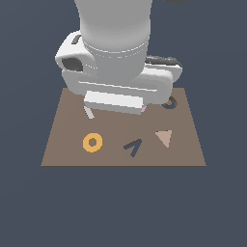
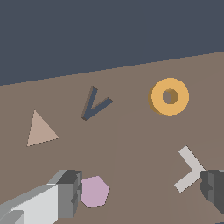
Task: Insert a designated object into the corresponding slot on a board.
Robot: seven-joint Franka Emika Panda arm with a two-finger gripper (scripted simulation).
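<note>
The orange-yellow ring (image 1: 92,143) lies flat on the brown board (image 1: 58,154), near its front edge on the exterior view's left. In the wrist view the ring (image 2: 169,96) lies free, well ahead of my gripper (image 2: 140,192). The gripper is open, its two fingers wide apart with nothing held. On the board under the span between the fingers lie a pink hexagon (image 2: 94,191) and a pale L shape (image 2: 188,169). The dark ring-shaped slot (image 1: 170,102) sits at the back on the exterior view's right, partly covered by the arm's hand (image 1: 116,99). The wrist view does not show the slot.
A dark V mark (image 1: 132,147) and a tan triangle (image 1: 164,138) sit on the board between ring and slot. The pale L (image 1: 88,113) pokes out beside the hand, above the ring. The arm's bulk hides the board's back middle.
</note>
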